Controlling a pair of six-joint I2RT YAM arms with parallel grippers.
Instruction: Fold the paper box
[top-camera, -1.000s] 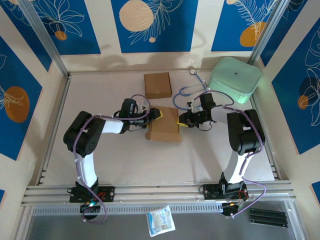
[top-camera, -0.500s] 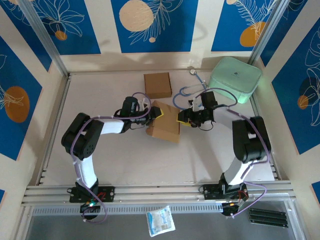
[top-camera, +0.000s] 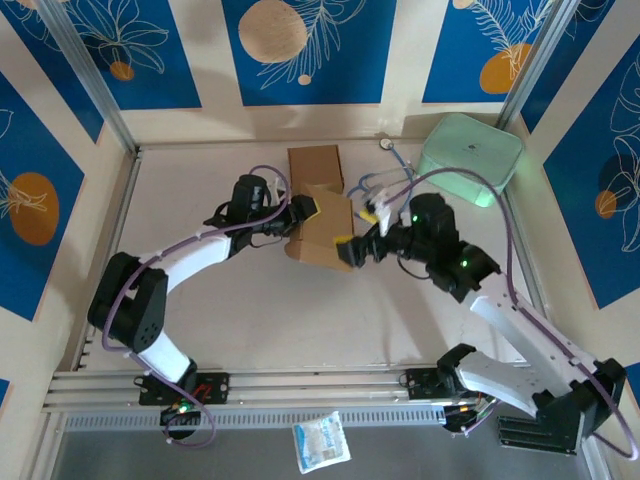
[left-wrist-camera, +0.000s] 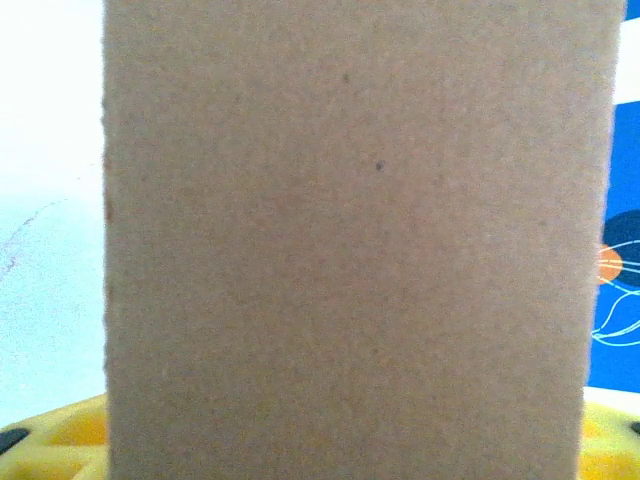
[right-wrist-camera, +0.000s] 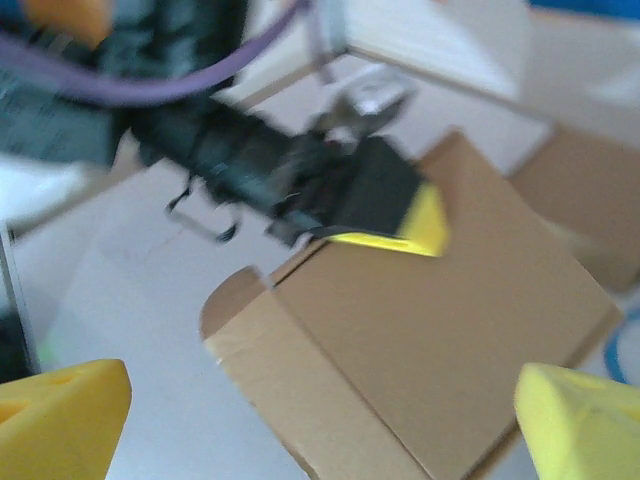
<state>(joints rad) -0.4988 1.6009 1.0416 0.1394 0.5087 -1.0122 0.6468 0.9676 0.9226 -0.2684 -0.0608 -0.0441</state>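
Observation:
The brown paper box (top-camera: 322, 237) is held tilted in the air above mid-table, a rounded flap (right-wrist-camera: 232, 296) sticking out at its lower corner. My left gripper (top-camera: 303, 212) is part open around the box's left edge, one yellow finger lying on its top panel. In the left wrist view the cardboard (left-wrist-camera: 350, 240) stands close before the camera, with yellow fingers (left-wrist-camera: 55, 442) at the bottom corners. My right gripper (top-camera: 358, 230) stands open at the box's right side. Its yellow fingertips (right-wrist-camera: 62, 412) are spread wide over the box (right-wrist-camera: 470, 330), holding nothing.
A second brown box (top-camera: 315, 169) lies flat behind the first. A pale green container (top-camera: 470, 156) stands at the back right, with a blue stethoscope (top-camera: 385, 180) beside it. A white packet (top-camera: 320, 441) lies beyond the front rail.
The right gripper has let go of the box and opened wide. The left gripper closed partway on the box's edge and raised and tilted it toward the back left.

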